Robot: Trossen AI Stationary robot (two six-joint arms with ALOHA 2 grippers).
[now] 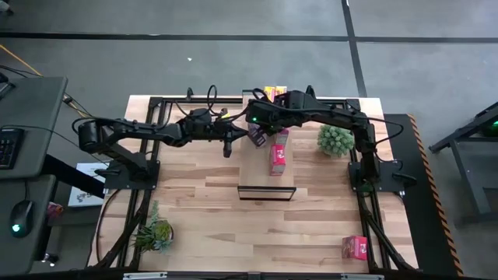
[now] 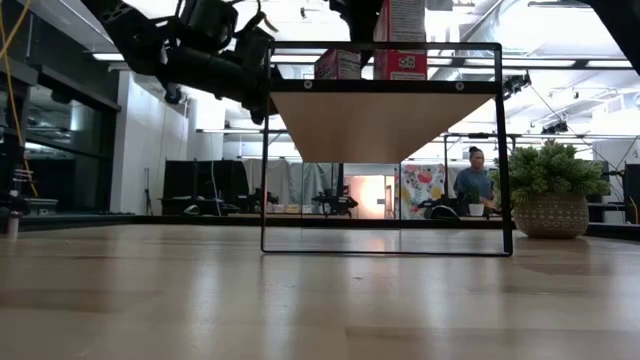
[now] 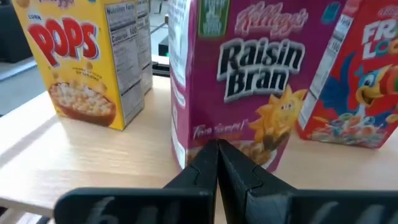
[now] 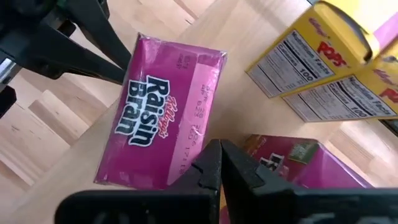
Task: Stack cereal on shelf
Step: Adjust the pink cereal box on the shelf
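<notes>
Cereal boxes (image 1: 278, 150) stand on the shelf (image 1: 257, 173), seemingly mid-table.

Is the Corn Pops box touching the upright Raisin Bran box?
Apart. Left wrist view: bare shelf shows between Corn Pops box and Raisin Bran box.

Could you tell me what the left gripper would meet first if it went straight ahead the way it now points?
Most likely the upright Raisin Bran box: it stands directly ahead of the shut left gripper, very close, though whether they already touch is unclear.

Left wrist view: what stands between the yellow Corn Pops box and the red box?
A magenta Raisin Bran box stands upright between the yellow box and the red box, as the left wrist view shows.
</notes>
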